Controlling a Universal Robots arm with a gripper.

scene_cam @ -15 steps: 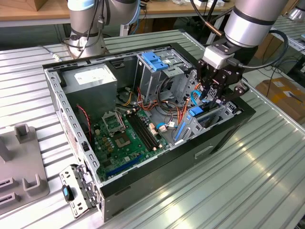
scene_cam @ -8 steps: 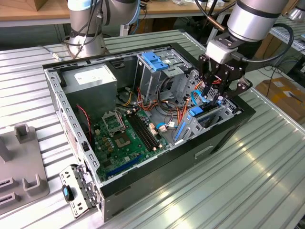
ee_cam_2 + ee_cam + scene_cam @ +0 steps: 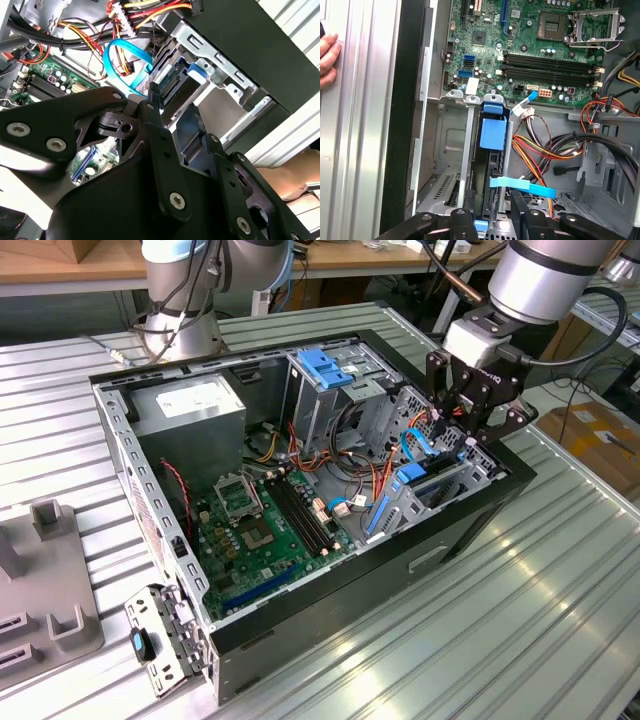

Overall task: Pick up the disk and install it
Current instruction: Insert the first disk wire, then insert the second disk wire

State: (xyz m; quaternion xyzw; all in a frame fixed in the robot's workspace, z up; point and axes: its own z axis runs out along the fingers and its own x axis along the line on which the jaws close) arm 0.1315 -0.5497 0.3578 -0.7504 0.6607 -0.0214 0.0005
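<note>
The disk (image 3: pixel 428 478), grey with a bright blue carrier frame, stands on edge inside the drive bay at the exterior view's right end of the open computer case (image 3: pixel 470 530). In the first wrist view the disk (image 3: pixel 492 134) lies between the bay's metal rails, its blue tab toward the motherboard. My gripper (image 3: pixel 470 435) hovers over the bay's outer end. In both wrist views the black fingers straddle the disk's near end, open, with a gap showing beside it: gripper (image 3: pixel 177 112), disk (image 3: pixel 167 75), gripper (image 3: pixel 491 200).
A thin blue cable (image 3: pixel 520 185) and coloured wire bundles (image 3: pixel 545 150) run beside the bay. The motherboard (image 3: pixel 265 520), a tall grey cage with a blue latch (image 3: pixel 325 370) and the power supply (image 3: pixel 190 405) occupy the case. A person's hand (image 3: pixel 327 55) rests on the ribbed table outside it.
</note>
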